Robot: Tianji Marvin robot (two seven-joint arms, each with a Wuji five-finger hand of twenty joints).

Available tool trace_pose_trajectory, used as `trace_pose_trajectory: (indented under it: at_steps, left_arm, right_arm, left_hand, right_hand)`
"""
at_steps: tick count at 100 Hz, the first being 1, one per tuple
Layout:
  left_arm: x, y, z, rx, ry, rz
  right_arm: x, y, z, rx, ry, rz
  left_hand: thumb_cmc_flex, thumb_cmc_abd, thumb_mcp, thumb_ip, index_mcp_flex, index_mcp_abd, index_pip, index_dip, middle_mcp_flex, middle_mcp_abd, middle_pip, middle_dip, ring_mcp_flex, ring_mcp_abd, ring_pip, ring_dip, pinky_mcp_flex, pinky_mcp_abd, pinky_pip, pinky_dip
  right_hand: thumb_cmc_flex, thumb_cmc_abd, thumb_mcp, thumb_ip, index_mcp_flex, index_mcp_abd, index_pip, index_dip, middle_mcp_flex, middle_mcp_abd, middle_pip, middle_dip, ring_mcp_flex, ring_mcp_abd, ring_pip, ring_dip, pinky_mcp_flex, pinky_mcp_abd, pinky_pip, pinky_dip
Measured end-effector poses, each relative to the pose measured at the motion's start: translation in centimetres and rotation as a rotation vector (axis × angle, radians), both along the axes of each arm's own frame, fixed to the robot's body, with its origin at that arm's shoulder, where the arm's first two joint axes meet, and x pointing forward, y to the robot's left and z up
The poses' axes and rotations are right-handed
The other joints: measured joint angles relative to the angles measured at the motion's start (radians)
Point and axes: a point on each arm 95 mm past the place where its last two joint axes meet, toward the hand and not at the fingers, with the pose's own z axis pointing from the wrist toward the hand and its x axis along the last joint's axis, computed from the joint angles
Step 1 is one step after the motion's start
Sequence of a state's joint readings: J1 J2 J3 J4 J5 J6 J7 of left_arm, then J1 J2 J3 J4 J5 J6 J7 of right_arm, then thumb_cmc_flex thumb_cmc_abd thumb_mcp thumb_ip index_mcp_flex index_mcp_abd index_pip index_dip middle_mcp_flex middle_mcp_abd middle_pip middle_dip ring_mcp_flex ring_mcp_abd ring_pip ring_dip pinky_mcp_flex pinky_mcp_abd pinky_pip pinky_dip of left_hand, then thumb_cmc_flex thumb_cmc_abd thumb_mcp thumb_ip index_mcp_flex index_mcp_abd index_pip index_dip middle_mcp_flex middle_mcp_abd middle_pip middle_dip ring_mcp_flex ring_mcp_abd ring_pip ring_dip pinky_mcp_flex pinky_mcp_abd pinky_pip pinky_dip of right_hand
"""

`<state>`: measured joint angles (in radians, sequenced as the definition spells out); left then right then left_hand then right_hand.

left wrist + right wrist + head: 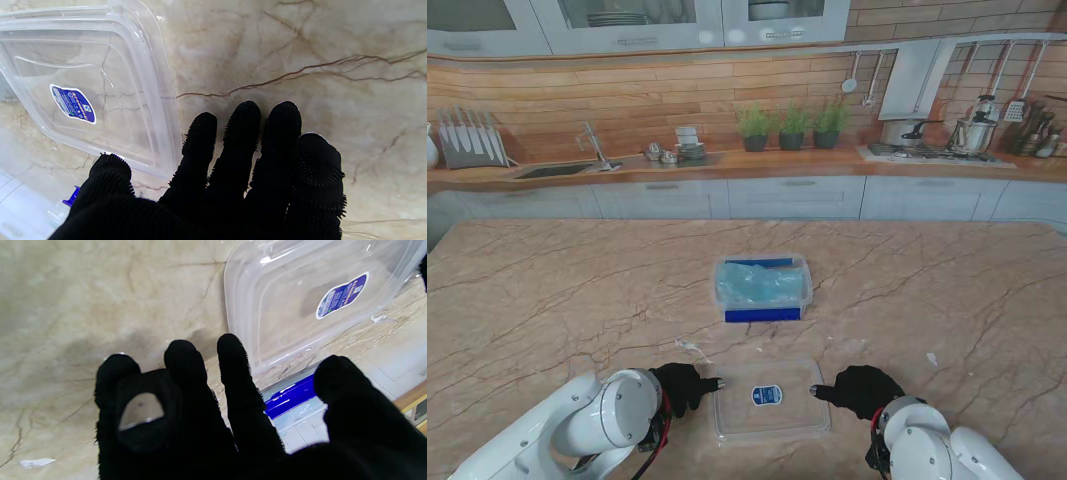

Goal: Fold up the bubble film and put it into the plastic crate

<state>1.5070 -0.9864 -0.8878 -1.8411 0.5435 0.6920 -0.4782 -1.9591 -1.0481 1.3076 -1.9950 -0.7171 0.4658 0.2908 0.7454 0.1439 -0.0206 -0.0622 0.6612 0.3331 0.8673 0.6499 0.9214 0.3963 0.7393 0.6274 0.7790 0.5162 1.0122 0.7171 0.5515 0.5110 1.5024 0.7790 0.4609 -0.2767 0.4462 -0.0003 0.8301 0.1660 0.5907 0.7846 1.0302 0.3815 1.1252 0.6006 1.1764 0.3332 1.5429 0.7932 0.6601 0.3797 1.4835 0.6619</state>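
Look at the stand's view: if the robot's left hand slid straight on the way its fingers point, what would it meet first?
Most likely the clear lid lying flat on the table. The left hand points toward the right, its fingertip just short of the lid's near edge. Height is hard to judge, so it might pass just over it.

Both arms are clad in glossy white rounded housings, the left arm (577,425) ending in a large spherical wrist joint with red and black cables running along its inner side, the right arm (937,450) showing a similar domed casing with a dark seam ring. The left hand (682,385) and right hand (862,390) each wear a black glove covered in short rubbery nubs. On one of the right hand's fingers the covering is worn through, exposing a grey metallic patch.
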Motion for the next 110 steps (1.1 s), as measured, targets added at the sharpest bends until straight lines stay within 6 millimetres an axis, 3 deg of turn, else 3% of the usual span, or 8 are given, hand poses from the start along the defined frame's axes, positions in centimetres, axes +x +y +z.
trace_pose_trajectory:
  at_steps: [6,9,32,46,67,88,110]
  left_arm:
    - [0.3,-0.3,0.1,0.007,0.006,-0.001]
    - [0.5,-0.4,0.1,0.004,0.011,0.006]
    - [1.3,-1.4,0.1,0.003,0.016,0.053]
    - [1.7,-1.8,0.2,-0.021,0.033,0.082]
    - [2.7,-3.1,0.3,-0.004,0.057,0.096]
    - [3.9,-3.5,0.3,0.002,0.046,0.124]
    - [4.3,-3.7,0.4,0.019,0.036,0.148]
  right_arm:
    - [0.3,0.1,-0.1,-0.004,0.008,0.001]
    - [0.4,0.1,-0.2,-0.007,0.013,0.0]
    - [1.3,0.5,-0.9,-0.036,0.063,-0.003]
    - [2.1,0.8,-1.0,-0.018,0.098,-0.005]
    - [3.1,1.2,-0.8,0.019,0.153,0.016]
    - [4.5,1.7,-1.0,0.016,0.175,0.021]
    - [5.4,1.9,-1.1,0.018,0.162,0.01]
  left_hand:
    - [0.0,0.0,0.0,0.0,-0.007,0.007,-0.008,0.001,-0.008,0.014,0.005,-0.005,-0.04,0.008,-0.022,0.0,-0.04,0.0,-0.027,-0.002]
    - [0.0,0.001,0.0,0.0,-0.007,0.011,-0.008,-0.008,-0.015,0.021,0.008,-0.006,-0.048,0.012,-0.024,0.0,-0.052,0.0,-0.038,-0.002]
    - [0.0,0.01,0.0,0.0,-0.018,0.023,-0.012,-0.019,-0.047,0.048,0.024,-0.005,-0.098,0.03,-0.02,0.0,-0.11,0.002,-0.088,-0.002]
    - [0.001,0.02,0.0,0.0,-0.027,0.043,-0.02,-0.033,-0.061,0.079,0.024,-0.006,-0.1,0.041,-0.019,-0.002,-0.121,0.011,-0.092,-0.002]
    - [0.001,0.02,0.0,0.0,-0.026,0.173,-0.004,-0.029,-0.06,0.099,0.026,-0.028,-0.1,0.045,-0.02,-0.01,-0.121,0.016,-0.097,-0.002]
    - [0.001,0.02,0.0,0.0,-0.026,0.202,-0.002,-0.029,-0.06,0.099,0.032,-0.03,-0.1,0.045,-0.022,-0.01,-0.121,0.017,-0.098,-0.002]
    - [0.001,0.02,0.0,0.0,-0.026,0.208,0.002,-0.029,-0.06,0.101,0.034,-0.03,-0.1,0.045,-0.04,-0.012,-0.123,0.017,-0.099,-0.002]
  right_hand:
    - [0.0,0.0,0.0,0.0,0.0,0.009,-0.018,0.0,-0.02,0.008,0.0,0.0,-0.018,0.0,0.0,0.0,-0.023,-0.002,0.0,0.0]
    - [-0.001,0.036,-0.001,0.0,-0.011,0.01,-0.037,-0.001,-0.026,0.009,0.0,0.0,-0.026,0.0,0.0,0.0,-0.031,-0.004,0.0,0.0]
    - [-0.001,0.041,-0.013,0.0,-0.037,0.035,-0.149,-0.048,-0.049,0.016,-0.001,0.0,-0.046,0.0,-0.001,0.0,-0.05,-0.01,0.0,0.0]
    - [-0.001,0.041,-0.013,0.0,-0.027,0.035,-0.13,-0.029,-0.056,0.02,-0.01,0.0,-0.058,0.001,-0.002,0.001,-0.069,-0.01,0.0,0.0]
    - [-0.001,0.041,-0.013,0.0,-0.021,0.164,-0.112,-0.022,-0.056,0.021,-0.011,0.0,-0.058,0.002,-0.002,0.009,-0.069,-0.01,0.0,0.0]
    - [-0.001,0.041,-0.022,0.0,-0.004,0.219,-0.048,0.005,-0.056,0.025,-0.013,0.0,-0.058,0.005,-0.008,0.011,-0.069,-0.01,0.0,0.0]
    - [-0.001,0.041,-0.022,0.0,0.003,0.22,-0.047,0.006,-0.057,0.025,-0.013,0.0,-0.058,0.006,-0.01,0.012,-0.073,-0.01,0.0,-0.001]
